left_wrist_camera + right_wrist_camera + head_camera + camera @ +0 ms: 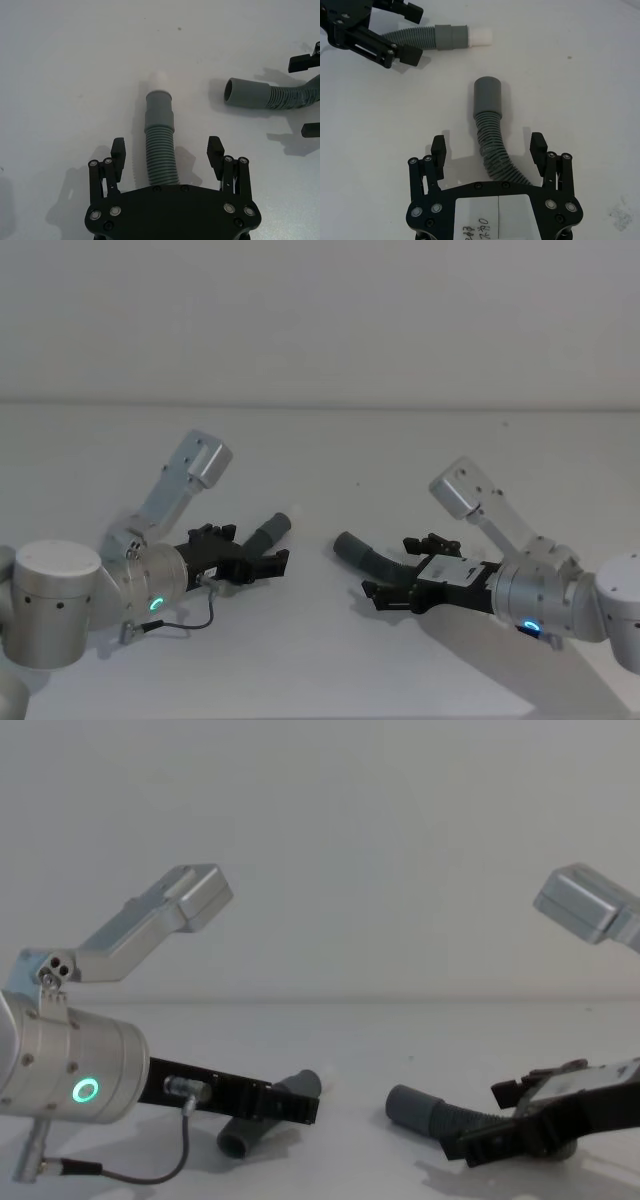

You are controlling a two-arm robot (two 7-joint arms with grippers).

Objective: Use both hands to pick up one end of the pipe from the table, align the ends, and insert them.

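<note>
Progress: early. Left piece (270, 533) and right piece (362, 554) flat on table (320, 670), ungrasped, ends near but unjoined. Left to do: grasp, lift, align, insert

White-tipped cuff (159, 107): left of centre, pointing far-right. Open cuff (487, 95): right of centre, pointing far-left

Left gripper (166, 147): low over table, jaws apart, straddling ribbed part of left piece, not clamped

Right gripper (487, 142): low, jaws apart, either side of right piece's ribbed part
</note>
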